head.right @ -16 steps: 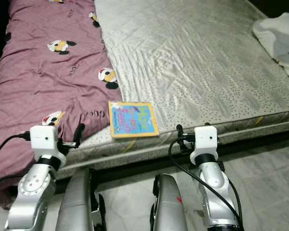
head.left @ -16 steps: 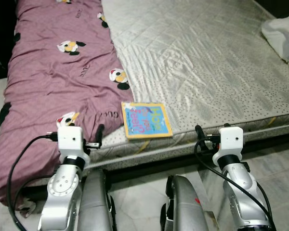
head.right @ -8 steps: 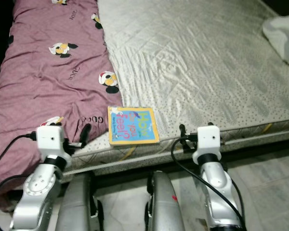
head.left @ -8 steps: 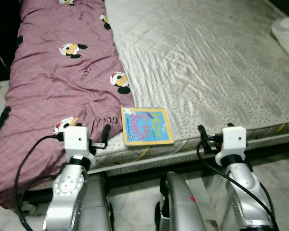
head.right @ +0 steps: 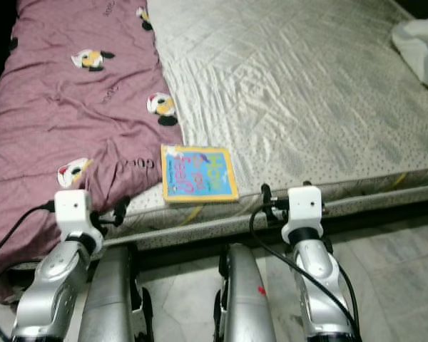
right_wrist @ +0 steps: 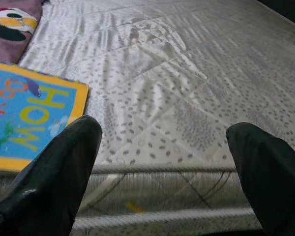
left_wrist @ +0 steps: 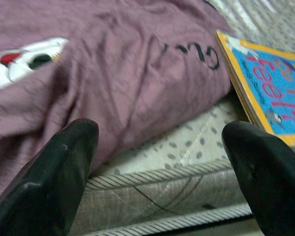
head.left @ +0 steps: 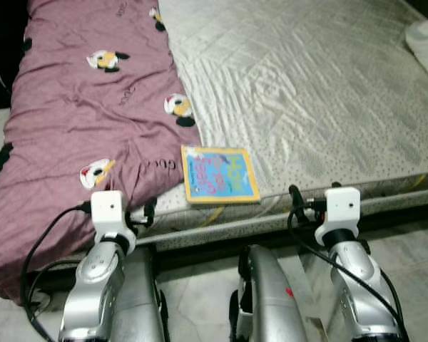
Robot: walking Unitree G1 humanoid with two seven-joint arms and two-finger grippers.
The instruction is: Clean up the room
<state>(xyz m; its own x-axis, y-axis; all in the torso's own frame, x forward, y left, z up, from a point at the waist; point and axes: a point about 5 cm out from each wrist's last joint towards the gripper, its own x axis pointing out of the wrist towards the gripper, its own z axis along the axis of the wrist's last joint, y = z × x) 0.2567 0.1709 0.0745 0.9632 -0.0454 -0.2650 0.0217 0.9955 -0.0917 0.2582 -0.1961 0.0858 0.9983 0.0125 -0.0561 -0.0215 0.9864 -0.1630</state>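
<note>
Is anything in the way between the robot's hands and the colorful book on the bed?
Nothing visible. The book lies flat at the mattress edge, beside the purple blanket, with both open grippers, left gripper and right gripper, just short of it.

Two black fingers of the right gripper are seen spread wide apart, held just in front of the near edge of the mattress. The mattress is covered in a shiny quilted grey fabric with little dots, and piped seams are visible along its side. A blue book with a yellow border is laid flat close to that near edge, with colourful lettering on the cover. Past the book, a bit of purple blanket with a cartoon print is caught at the corner.
</note>
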